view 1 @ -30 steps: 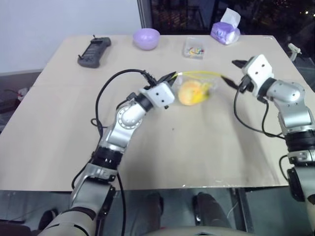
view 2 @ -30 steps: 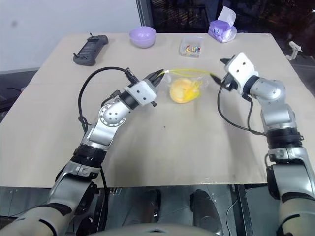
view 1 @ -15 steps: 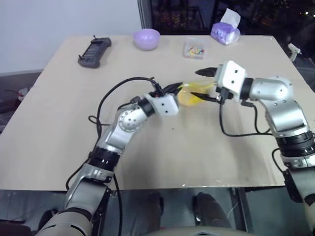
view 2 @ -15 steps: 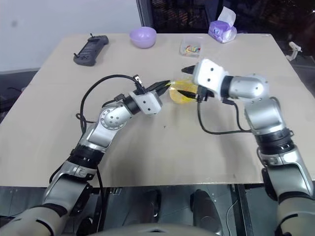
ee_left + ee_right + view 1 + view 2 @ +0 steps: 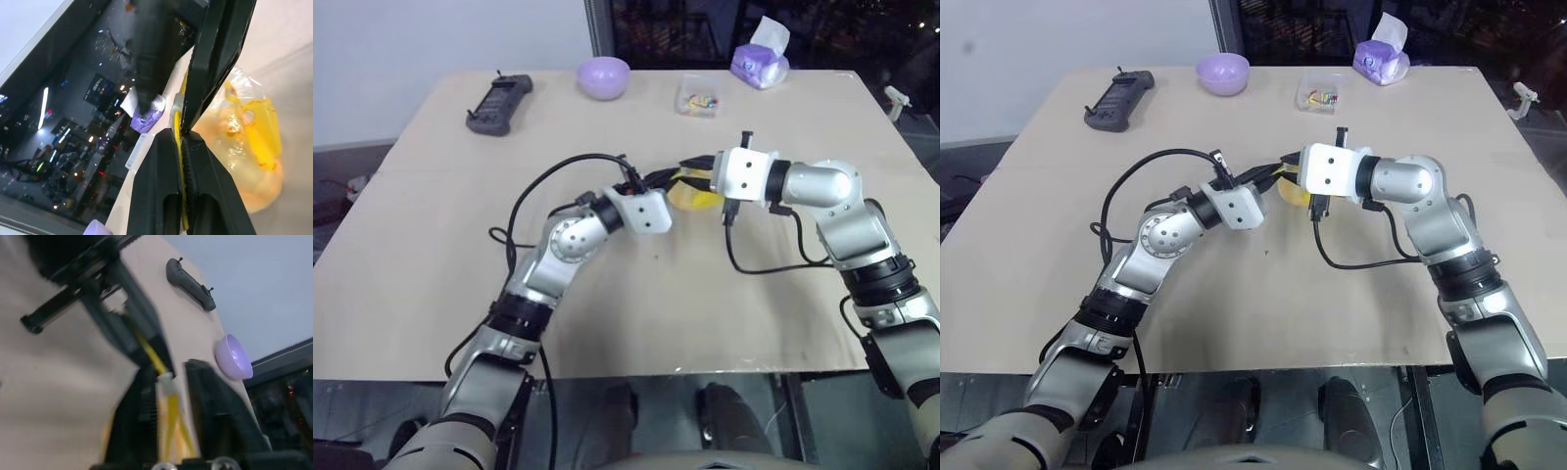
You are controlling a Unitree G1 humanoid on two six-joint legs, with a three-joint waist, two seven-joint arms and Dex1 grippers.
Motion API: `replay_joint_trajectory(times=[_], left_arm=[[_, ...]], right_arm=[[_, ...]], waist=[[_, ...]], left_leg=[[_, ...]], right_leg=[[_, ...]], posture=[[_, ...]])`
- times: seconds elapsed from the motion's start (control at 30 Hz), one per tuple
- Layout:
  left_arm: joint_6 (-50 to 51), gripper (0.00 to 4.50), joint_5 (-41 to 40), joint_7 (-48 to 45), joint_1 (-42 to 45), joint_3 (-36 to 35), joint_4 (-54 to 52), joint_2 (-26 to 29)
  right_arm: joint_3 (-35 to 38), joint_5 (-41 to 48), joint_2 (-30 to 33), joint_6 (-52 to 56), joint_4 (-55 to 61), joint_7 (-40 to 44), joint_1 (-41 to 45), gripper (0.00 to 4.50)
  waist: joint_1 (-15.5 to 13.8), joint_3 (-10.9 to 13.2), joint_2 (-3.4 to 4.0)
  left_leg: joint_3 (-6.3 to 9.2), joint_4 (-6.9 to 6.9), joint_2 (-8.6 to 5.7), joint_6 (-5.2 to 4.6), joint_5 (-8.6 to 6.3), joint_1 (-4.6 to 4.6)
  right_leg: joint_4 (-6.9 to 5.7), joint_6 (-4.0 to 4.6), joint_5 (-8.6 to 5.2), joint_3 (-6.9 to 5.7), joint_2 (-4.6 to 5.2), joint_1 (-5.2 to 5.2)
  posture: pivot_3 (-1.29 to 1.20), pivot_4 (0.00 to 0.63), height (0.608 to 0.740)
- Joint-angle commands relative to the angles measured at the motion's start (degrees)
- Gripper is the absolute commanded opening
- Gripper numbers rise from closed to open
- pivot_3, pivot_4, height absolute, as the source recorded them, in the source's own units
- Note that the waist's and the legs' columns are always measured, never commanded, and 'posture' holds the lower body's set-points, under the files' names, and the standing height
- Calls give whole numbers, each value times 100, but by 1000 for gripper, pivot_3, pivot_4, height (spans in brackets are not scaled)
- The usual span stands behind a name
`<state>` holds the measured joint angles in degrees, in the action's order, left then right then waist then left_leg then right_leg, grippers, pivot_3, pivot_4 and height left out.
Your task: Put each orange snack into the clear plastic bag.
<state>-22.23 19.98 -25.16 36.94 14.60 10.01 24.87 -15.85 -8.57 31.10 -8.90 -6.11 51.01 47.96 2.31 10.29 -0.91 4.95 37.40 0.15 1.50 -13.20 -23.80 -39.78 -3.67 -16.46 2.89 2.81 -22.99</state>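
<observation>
Both pincers meet at the bag's (image 5: 254, 142) yellow strip: left pincer (image 5: 182, 128) clenched on it, right pincer (image 5: 168, 377) astride it, grip unclear; snack (image 5: 693, 199) inside.

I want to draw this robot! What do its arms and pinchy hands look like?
Shiny silver-grey arms with round joints and darker rings nearer the body. Each wrist has a white boxy block. The left gripper and right gripper have two black fingers. Black cables loop alongside.

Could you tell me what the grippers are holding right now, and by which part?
Left gripper pinches the clear plastic bag by its yellow seal strip. Right gripper straddles that strip.
</observation>
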Motion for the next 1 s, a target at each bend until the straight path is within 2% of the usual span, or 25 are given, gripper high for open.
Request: replay_joint_trajectory(times=[0.03, 0.37, 0.4, 0.47, 0.73, 1.0], left_arm=[[23, 0, -142, -62, 59, -47, -295, -48], [23, 0, -141, -122, 43, -77, -272, -66], [20, 0, -140, -123, 40, -79, -270, -66], [16, 0, -137, -124, 37, -80, -257, -64], [61, 0, -99, -59, 15, -120, -189, -51], [228, 0, 305, 459, 7, -309, 27, 105]], right_arm=[[117, -42, -6, -157, 35, -141, 182, 951], [135, -93, 3, -220, -22, -154, 144, 951], [135, -93, 2, -220, -21, -155, 143, 401], [138, -103, 5, -224, -25, -162, 141, 41], [170, -120, 37, -203, -9, -179, 136, 41], [204, -396, 187, -177, -263, -328, 112, 41]], waist=[[0, 0, 0], [0, 0, 0], [0, 0, 0], [0, 0, 0], [0, 0, 0], [0, 0, 0]], left_leg=[[0, 0, 0, 0, 0, 0], [0, 0, 0, 0, 0, 0], [0, 0, 0, 0, 0, 0], [0, 0, 0, 0, 0, 0], [0, 0, 0, 0, 0, 0], [0, 0, 0, 0, 0, 0]], right_leg=[[0, 0, 0, 0, 0, 0], [0, 0, 0, 0, 0, 0], [0, 0, 0, 0, 0, 0], [0, 0, 0, 1, 0, 0], [0, 0, 0, 1, 0, 0], [0, 0, 0, 1, 0, 0]], posture=[[0, 150, 740], [0, 150, 740], [0, 150, 740], [0, 150, 740], [0, 150, 740], [0, 150, 740]])
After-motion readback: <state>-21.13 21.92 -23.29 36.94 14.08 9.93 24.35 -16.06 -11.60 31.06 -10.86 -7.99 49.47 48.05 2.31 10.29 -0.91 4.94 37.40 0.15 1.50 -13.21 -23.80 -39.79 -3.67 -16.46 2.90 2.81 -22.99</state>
